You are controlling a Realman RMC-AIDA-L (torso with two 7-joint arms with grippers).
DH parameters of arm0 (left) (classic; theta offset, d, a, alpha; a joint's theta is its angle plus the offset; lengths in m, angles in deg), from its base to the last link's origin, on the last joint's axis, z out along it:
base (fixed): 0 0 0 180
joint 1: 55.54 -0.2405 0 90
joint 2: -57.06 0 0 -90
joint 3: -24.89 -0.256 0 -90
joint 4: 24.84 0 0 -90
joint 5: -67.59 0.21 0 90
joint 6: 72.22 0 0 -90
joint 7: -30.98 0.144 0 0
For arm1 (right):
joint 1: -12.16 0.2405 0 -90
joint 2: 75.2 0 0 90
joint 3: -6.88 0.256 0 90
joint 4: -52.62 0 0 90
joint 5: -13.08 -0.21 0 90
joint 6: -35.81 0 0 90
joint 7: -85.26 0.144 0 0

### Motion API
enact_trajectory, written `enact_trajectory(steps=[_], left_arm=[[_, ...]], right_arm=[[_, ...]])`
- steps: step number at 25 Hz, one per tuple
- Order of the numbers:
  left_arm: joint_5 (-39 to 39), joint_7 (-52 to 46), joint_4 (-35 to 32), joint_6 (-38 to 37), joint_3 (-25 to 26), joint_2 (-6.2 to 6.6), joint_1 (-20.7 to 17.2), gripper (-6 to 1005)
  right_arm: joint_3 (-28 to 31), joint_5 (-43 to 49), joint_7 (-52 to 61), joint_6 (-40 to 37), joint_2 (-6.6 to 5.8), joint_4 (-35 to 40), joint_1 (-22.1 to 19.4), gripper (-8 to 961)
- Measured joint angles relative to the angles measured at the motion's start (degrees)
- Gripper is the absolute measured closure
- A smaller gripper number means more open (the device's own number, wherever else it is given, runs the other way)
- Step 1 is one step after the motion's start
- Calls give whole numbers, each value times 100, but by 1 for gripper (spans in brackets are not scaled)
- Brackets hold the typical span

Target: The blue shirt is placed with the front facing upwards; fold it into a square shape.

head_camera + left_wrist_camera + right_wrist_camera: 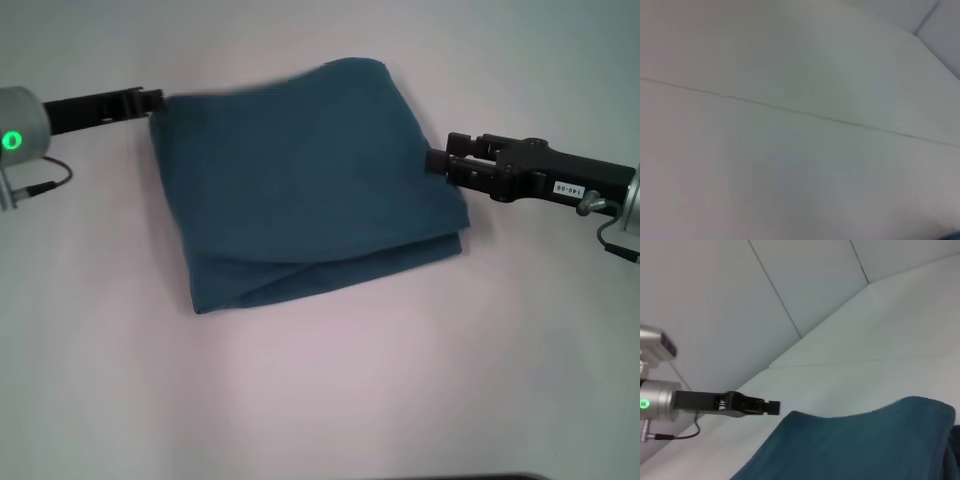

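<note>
- Bare white table fills the foreground nearest the head camera; the pale, flat surface gives the cloth somewhere to lie smooth while its edges are lined up.
- Middle of that table, the blue shirt lies already doubled over into a rough four-sided bundle, layered edges showing along its near side and right corner. No print, collar or sleeve is visible, so the front looks to be folded inward. I judge the fold to be at or close to its last step. The outline is still skewed, not a true square.
- At the bundle's right edge, the right gripper reaches in level with its tip hovering above the cloth, probably to hold or straighten that side. Its fingers are spread, not pinching fabric.
- At the far left corner, the left gripper is just clear of the shirt. In the right wrist view its tip sits just beside the cloth edge, and its finger state I cannot tell.
- Its own wrist camera shows only bare table.
</note>
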Motion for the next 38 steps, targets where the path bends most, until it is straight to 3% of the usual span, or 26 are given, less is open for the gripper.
enact_trajectory(steps=[4, 8, 11, 17, 21, 23, 27, 38], left_arm=[[-18, -47, 185, -141, 427, -3, -193, 925], [-463, 77, 742, -784, 995, -26, -574, 795], [-1065, 209, 928, -1602, 1183, 44, -815, 682], [-1585, -391, 390, -3645, 1879, 340, -832, 423], [-1619, -1234, -82, -4336, 2012, 501, -807, 293], [-1583, -1462, -354, -4578, 1942, 563, -807, 293], [-1317, -1467, -560, -4508, 1806, 513, -854, 292], [-795, -1486, -1020, -4075, 1570, 246, -673, 293]], right_arm=[[0, 4, 151, 86, -10, 2, 1, 368], [6, 15, 366, 96, -41, 62, 9, 366], [-27, 60, 776, 52, -95, 170, 54, 367], [-124, 744, 2406, -578, -339, 662, 358, 368], [-132, 1110, 3391, -1411, -595, 866, 703, 367], [-134, 1186, 3826, -1689, -700, 889, 842, 367], [-140, 1449, 4681, -1750, -788, 896, 1027, 366], [-168, 1561, 4805, -1721, -739, 833, 920, 368]])
